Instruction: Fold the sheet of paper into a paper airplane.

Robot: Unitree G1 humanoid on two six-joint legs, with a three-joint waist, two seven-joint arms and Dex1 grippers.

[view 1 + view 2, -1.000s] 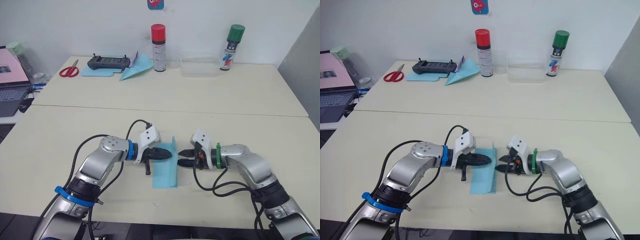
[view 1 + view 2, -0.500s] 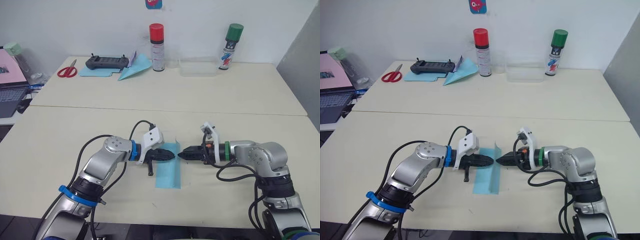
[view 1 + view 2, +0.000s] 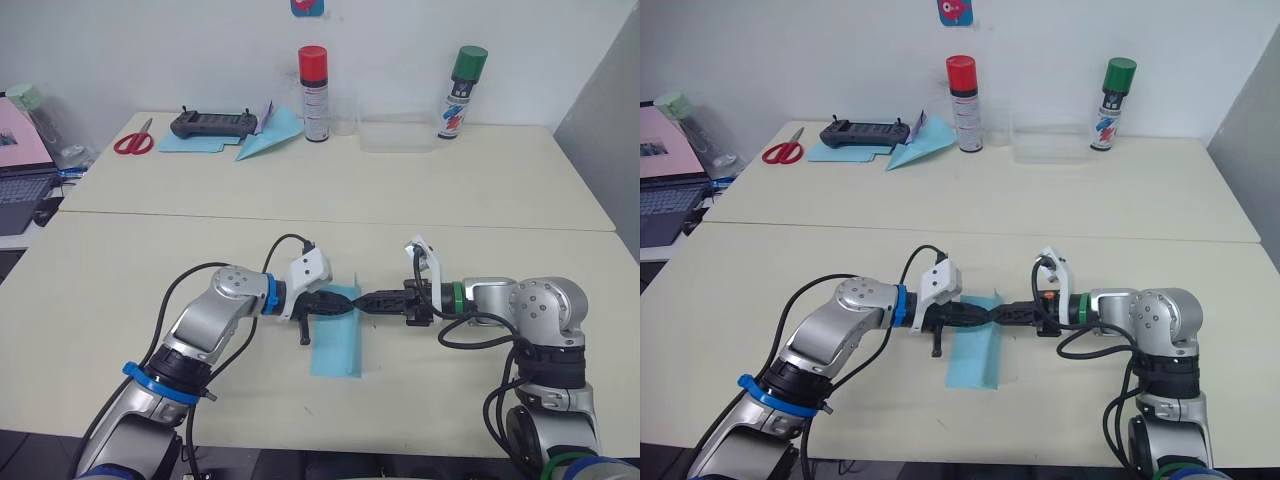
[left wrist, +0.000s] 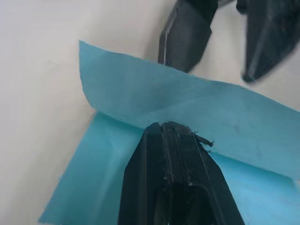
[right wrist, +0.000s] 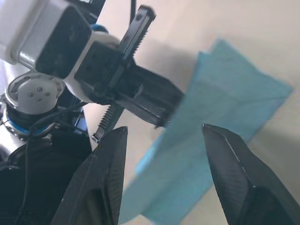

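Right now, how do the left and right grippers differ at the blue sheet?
The left gripper has its jaws shut, tip pressed against the raised flap of the sheet of paper; the right gripper has its jaws open, the flap's edge between them. The left reaches in from the robot's left, the right from the opposite side. Both lie low over the table, tips nearly meeting at the flap.

Bare desk (image 3: 480, 240) lies open around the sheet of paper (image 3: 338, 345), while cans, tray and controller crowd the far edge
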